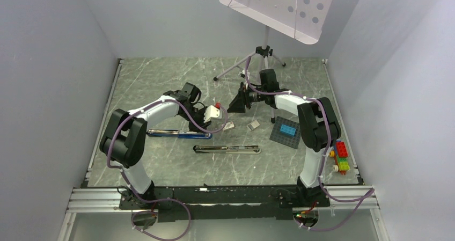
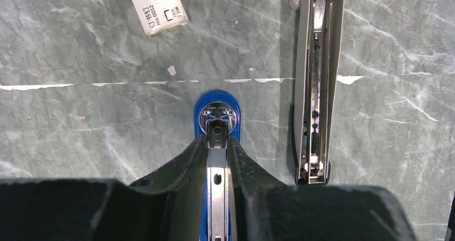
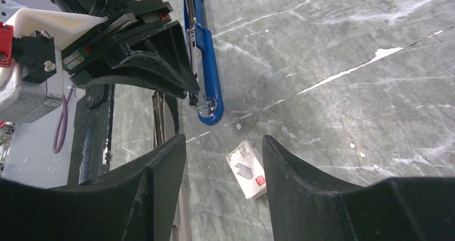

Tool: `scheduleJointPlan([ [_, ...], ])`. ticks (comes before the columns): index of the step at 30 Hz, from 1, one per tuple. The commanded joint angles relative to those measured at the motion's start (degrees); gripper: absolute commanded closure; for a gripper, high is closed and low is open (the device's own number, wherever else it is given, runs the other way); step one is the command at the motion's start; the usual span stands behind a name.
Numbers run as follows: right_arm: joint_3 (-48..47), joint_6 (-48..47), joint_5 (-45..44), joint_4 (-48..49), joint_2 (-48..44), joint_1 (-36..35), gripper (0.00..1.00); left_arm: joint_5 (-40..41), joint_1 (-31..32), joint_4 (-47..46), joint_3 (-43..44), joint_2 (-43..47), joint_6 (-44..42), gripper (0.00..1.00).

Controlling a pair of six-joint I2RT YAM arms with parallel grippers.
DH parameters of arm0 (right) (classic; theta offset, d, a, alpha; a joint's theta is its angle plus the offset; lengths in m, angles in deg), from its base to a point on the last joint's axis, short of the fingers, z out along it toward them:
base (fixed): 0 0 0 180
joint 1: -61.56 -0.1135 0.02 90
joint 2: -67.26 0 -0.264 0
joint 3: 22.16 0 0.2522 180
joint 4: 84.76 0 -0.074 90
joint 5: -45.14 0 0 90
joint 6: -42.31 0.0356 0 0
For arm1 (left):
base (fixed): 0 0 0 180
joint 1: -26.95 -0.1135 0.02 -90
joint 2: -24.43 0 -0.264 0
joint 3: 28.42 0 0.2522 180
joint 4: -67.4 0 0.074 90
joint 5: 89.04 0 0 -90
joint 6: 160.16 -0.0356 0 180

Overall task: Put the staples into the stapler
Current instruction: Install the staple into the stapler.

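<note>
Staples (image 1: 253, 125) not yet loaded.
Left end effector (image 2: 217, 140) clenches the blue stapler (image 2: 217, 94); right end effector (image 3: 222, 144) hangs released over the staple box (image 3: 247, 168). Staples lie in their box on the surface (image 1: 161, 90); pickup and insertion remain.

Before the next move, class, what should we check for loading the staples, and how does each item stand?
1. Left end effector shut on the blue stapler: ok.
2. Right end effector open: ok.
3. Staple box on the table under the open right end effector: ok.
4. Staples held by either end effector: not ok.
5. Blue stapler's channel open for loading: cannot tell.
6. Silver stapler lying open, apart from the grip: ok.
</note>
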State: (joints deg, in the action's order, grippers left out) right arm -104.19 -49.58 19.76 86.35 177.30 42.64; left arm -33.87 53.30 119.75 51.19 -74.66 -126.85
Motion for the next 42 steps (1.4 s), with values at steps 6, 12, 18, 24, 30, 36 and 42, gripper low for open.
scheduleJointPlan([
  [6, 0.2, 0.2, 0.8, 3.0, -0.6, 0.2, 0.42, -2.9, 0.4, -0.5, -0.4, -0.3, -0.8, 0.75],
  [12, 0.6, 0.4, 0.6, 3.4, -0.7, 0.2, 0.42, -3.0, 0.6, -0.2, -0.2, -0.4, -0.8, 0.75],
  [18, 0.9, 1.0, 0.6, 4.1, -0.9, 0.2, 0.42, -2.7, 0.7, 0.0, -0.3, -0.8, -0.6, 0.75],
  [24, 1.1, 1.0, 0.7, 4.4, -1.1, 0.2, 0.42, -2.6, 0.8, 0.2, -0.1, -1.3, -0.5, 0.75],
  [30, 1.4, 1.6, 0.7, 5.1, -1.1, 0.2, 0.42, -2.3, 0.8, 0.6, 0.6, -2.1, -0.3, 0.75],
  [36, 1.5, 1.6, 0.7, 5.1, -1.2, 0.2, 0.42, -2.2, 0.8, 0.8, 1.0, -2.5, -0.5, 0.75],
  [42, 1.8, 1.8, 0.9, 5.8, -1.3, 0.2, 0.42, -2.0, 0.8, 0.0, 0.6, -1.7, -0.3, 0.75],
])
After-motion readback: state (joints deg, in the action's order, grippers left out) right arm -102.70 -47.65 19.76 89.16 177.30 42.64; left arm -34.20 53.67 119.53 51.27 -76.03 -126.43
